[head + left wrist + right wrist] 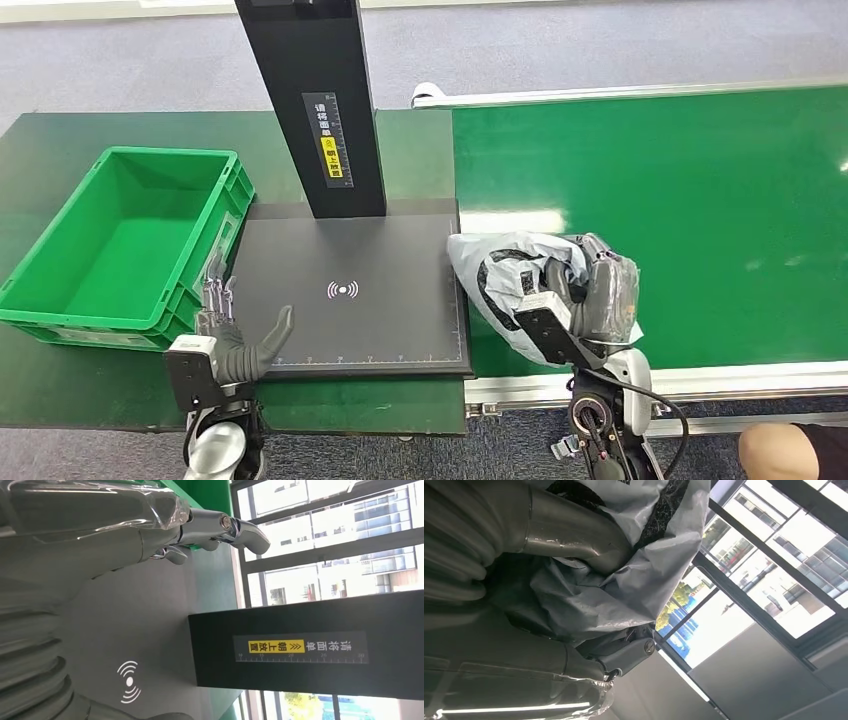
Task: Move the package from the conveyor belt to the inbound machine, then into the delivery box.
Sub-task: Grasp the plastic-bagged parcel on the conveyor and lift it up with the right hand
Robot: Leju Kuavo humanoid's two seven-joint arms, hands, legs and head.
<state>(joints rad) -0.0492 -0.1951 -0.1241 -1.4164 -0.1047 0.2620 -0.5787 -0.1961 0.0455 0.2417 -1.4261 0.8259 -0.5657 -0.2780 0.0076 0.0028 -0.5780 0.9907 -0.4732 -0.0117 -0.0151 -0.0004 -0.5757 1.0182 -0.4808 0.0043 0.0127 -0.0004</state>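
Note:
A crumpled grey plastic package hangs over the seam between the green conveyor belt and the black inbound machine plate. My right hand grips it from the belt side; in the right wrist view the thumb and fingers wrap the grey package. My left hand stands open at the plate's near left corner, fingers up and thumb out, holding nothing; its fingers are spread in the left wrist view. The green delivery box sits empty to the left of the plate.
The machine's black post with a yellow label rises from the plate's far edge, also seen as the post in the left wrist view. A white scan symbol marks the plate's middle. A person's knee shows at the bottom right.

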